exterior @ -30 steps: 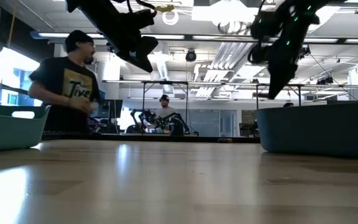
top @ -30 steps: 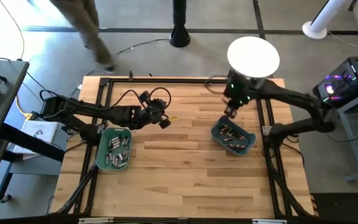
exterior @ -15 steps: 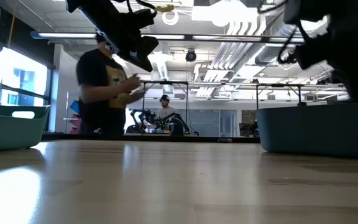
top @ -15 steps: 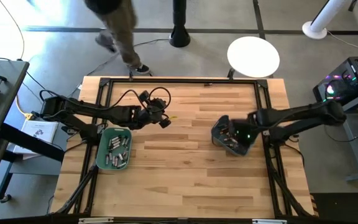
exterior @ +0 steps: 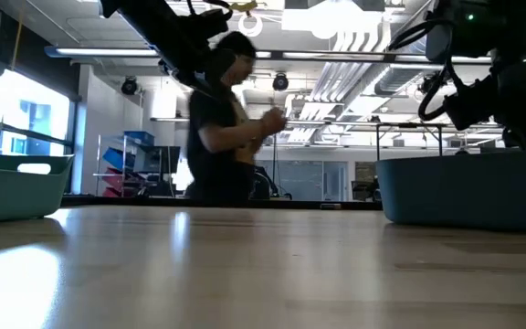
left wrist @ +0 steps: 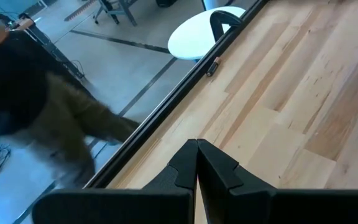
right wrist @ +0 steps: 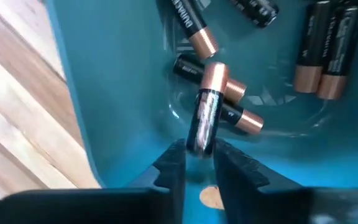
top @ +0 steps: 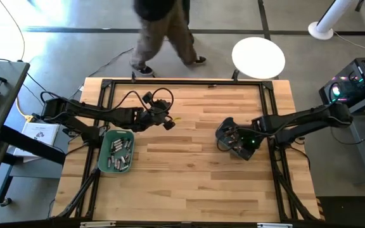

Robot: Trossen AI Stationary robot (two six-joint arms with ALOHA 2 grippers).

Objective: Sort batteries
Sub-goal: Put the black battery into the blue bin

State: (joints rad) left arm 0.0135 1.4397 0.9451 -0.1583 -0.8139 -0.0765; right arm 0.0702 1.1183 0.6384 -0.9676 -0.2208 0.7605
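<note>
Two teal bins stand on the wooden table. The left bin (top: 116, 151) holds several silvery batteries; the right bin (top: 228, 135) holds dark, copper-ended batteries (right wrist: 319, 56). My right gripper (right wrist: 197, 163) points down into the right bin, its fingers a little apart. One dark, copper-capped battery (right wrist: 207, 115) stands blurred right at their tips. My left gripper (top: 168, 125) hangs shut above the table, right of the left bin, with nothing in it; its tips (left wrist: 196, 163) meet. My right gripper comes down into the bin from above. The blurred battery's dark end (right wrist: 199, 144) lies between the two fingertips, its copper end pointing away from them. I cannot tell whether the fingers touch it.
A black frame (top: 182, 82) runs along the table's edges. A person (top: 163, 25) walks past the far edge. A white round disc (top: 258, 56) stands beyond the far right corner. Bare wood (top: 182, 164) lies between the bins.
My right gripper has swung from the table's far side toward the near edge, has come down over the right bin and has rolled at the wrist. The person behind the table has walked toward the right.
</note>
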